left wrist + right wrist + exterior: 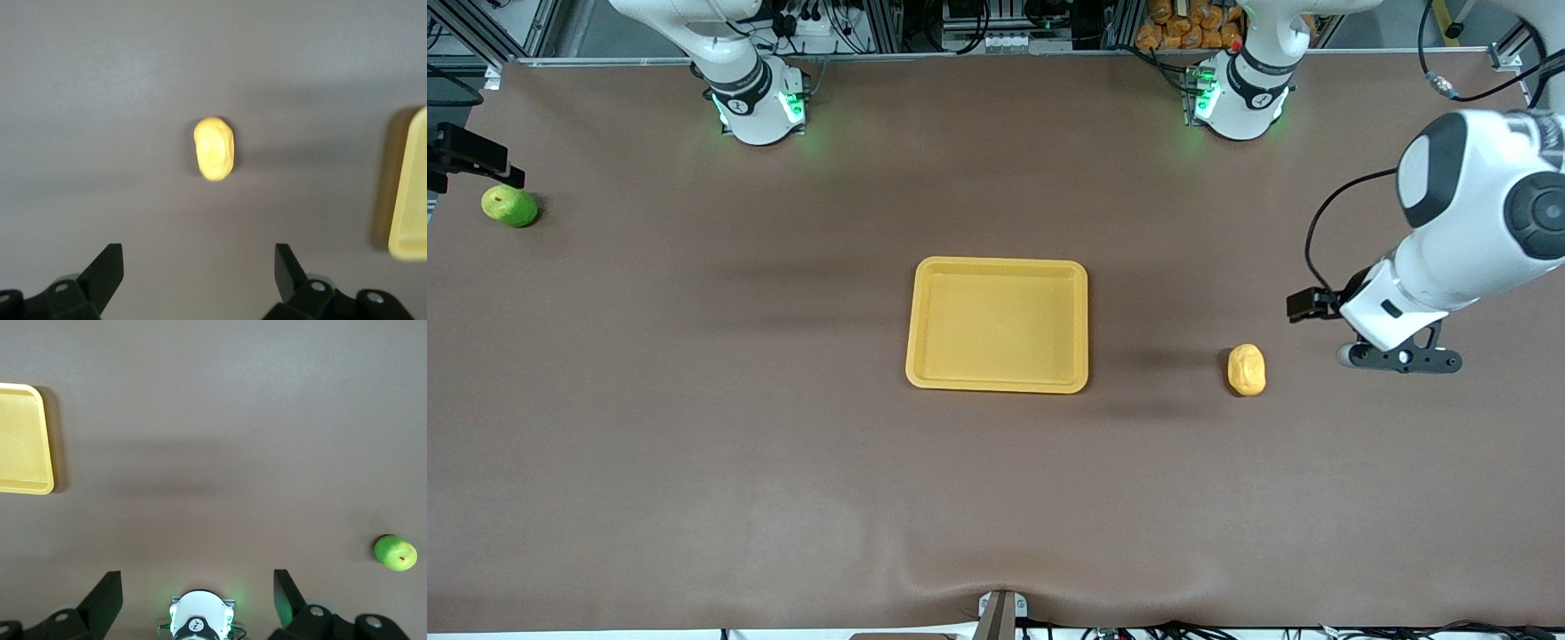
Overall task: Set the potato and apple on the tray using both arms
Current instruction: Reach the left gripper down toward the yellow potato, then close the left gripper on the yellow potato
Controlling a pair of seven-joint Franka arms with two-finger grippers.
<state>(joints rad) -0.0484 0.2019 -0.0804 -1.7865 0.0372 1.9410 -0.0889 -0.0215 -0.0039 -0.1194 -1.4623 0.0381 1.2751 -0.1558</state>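
Note:
The yellow-orange tray [925, 373] lies empty at the middle of the table. The potato [1246, 370] lies on the table between the tray and the left arm's end; it also shows in the left wrist view [214, 148]. My left gripper [1400, 358] hangs well above the table near the potato, apart from it, and is open and empty [198, 267]. The green apple [510, 206] lies at the right arm's end of the table, and also shows in the right wrist view [395, 553]. My right gripper [198, 583] is open and empty, high over the table; it shows at the left edge of the front view.
In the front view, my right gripper sticks in over the table edge just above the apple. The two arm bases [758, 102] [1240, 98] stand along the edge farthest from the front camera. The tray's edge shows in both wrist views [408, 200] [30, 487].

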